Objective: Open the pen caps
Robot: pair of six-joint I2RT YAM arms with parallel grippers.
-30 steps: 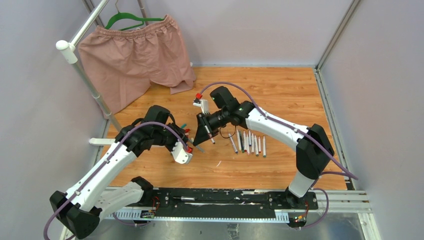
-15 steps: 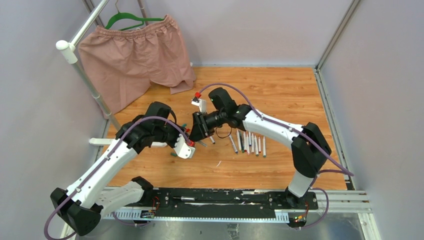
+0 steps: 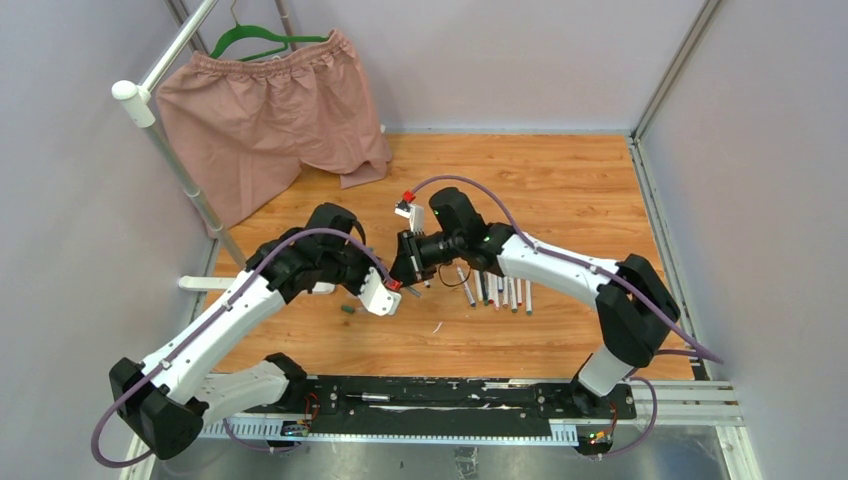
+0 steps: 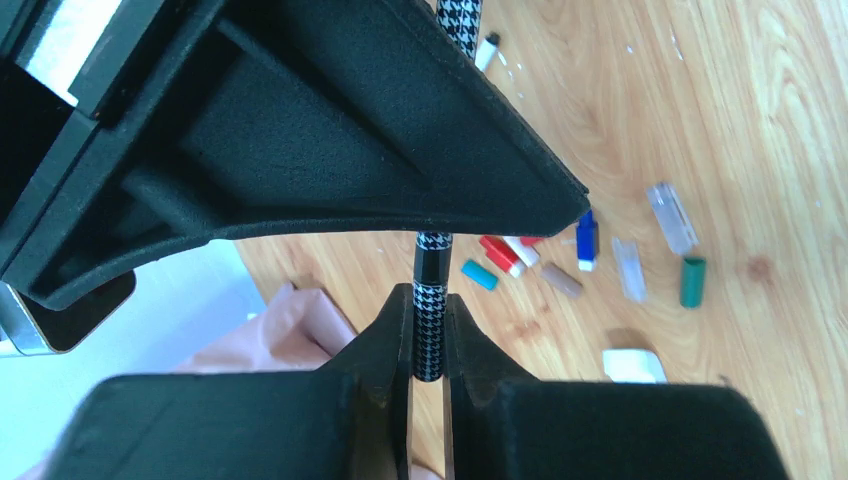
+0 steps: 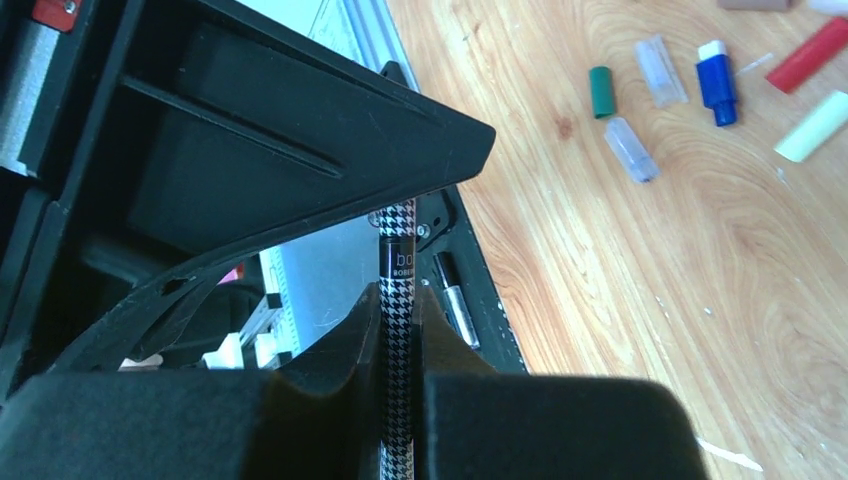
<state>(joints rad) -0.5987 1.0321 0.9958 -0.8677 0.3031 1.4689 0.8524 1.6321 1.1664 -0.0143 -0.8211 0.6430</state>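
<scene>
I see my left gripper (image 4: pixel 428 340) pinched narrow on one end of a houndstooth pen (image 4: pixel 433 262). My right gripper (image 5: pixel 398 335) is clamped on its other end. Both are above the wooden table (image 5: pixel 700 250), where loose pen caps (image 5: pixel 600 91) lie.

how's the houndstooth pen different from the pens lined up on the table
The black-and-white houndstooth pen is patterned; the row of pens has plain pale barrels. The houndstooth pen is clamped between left hand and right hand; the row lies loose on the wooden table. Both are slim.
</scene>
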